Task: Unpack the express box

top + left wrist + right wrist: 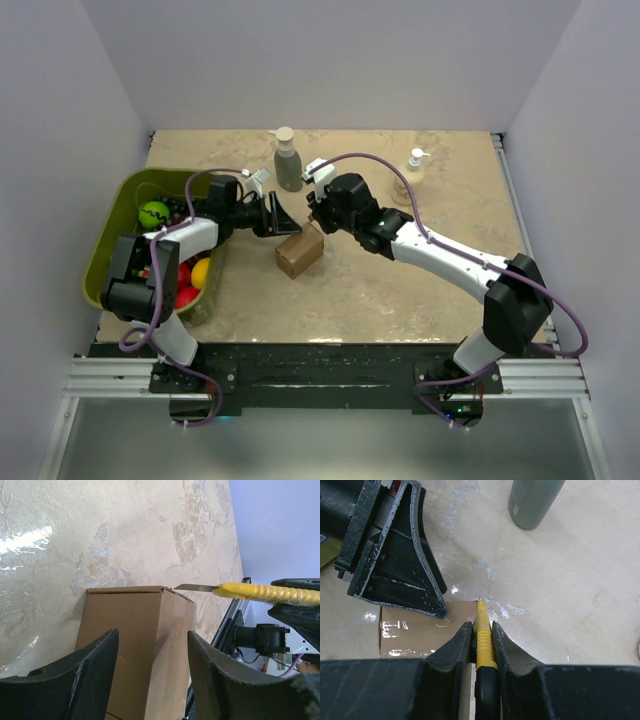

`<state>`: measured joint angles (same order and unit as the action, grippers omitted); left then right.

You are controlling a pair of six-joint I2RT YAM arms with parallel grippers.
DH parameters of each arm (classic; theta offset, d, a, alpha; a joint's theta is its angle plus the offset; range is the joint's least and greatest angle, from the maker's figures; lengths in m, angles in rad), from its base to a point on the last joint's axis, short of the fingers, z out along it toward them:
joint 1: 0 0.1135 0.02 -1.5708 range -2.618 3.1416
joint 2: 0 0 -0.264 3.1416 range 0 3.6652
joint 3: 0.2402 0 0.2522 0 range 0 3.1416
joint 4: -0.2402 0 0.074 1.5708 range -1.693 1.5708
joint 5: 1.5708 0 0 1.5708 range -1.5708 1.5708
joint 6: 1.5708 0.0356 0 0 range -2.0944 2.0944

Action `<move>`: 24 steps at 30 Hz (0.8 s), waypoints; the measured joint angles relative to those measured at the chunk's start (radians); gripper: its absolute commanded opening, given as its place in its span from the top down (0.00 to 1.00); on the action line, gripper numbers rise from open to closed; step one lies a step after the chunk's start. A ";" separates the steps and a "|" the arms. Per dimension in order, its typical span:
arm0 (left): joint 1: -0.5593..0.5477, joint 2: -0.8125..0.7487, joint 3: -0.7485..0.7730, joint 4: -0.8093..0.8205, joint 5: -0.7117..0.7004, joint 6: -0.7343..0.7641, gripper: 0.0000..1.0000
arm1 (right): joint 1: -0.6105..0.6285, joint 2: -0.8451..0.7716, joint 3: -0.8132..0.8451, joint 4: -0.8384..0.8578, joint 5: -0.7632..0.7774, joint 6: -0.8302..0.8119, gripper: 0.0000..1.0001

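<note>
The box [300, 252] stands mid-counter [400, 290], its top shut. The right gripper [481, 630] is clenched on a yellow knife [483, 630]. In the left wrist view the blade tip meets the box's top corner. The left gripper [152, 634] hangs at the box's far-left side, part open and grasping nothing. At the left, a green bin [100, 250] holds a green ball [154, 213], a yellow ball [201, 272] and a red ball [186, 297], partly hidden by the left arm. Two bottles [288, 160] stand at the far edge.

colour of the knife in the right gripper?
The utility knife has a yellow handle and a bare metal blade; the left wrist view shows it best.
</note>
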<state>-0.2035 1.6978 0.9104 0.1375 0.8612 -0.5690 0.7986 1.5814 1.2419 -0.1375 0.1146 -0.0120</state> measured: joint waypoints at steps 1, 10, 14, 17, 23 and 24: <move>0.000 0.000 0.000 0.001 0.000 0.000 0.39 | 0.000 0.000 0.000 0.000 0.000 0.000 1.00; 0.000 0.002 0.000 0.005 0.000 0.000 0.39 | 0.000 0.003 0.000 0.000 -0.002 -0.007 1.00; 0.000 0.002 0.000 0.007 0.001 0.000 0.39 | 0.000 0.008 0.000 -0.001 -0.002 -0.008 1.00; 0.000 0.002 0.000 0.008 0.002 0.000 0.39 | 0.000 0.018 0.001 0.002 -0.005 -0.008 1.00; 0.000 0.002 0.000 0.008 0.002 0.000 0.41 | 0.000 0.018 0.003 -0.001 -0.006 -0.012 1.00; 0.000 0.002 0.000 0.008 0.002 0.000 0.44 | 0.000 0.018 0.003 -0.003 -0.006 -0.015 1.00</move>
<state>-0.2035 1.6997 0.9104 0.1459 0.8631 -0.5694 0.7986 1.5997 1.2453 -0.1402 0.1081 -0.0269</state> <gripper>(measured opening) 0.606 0.204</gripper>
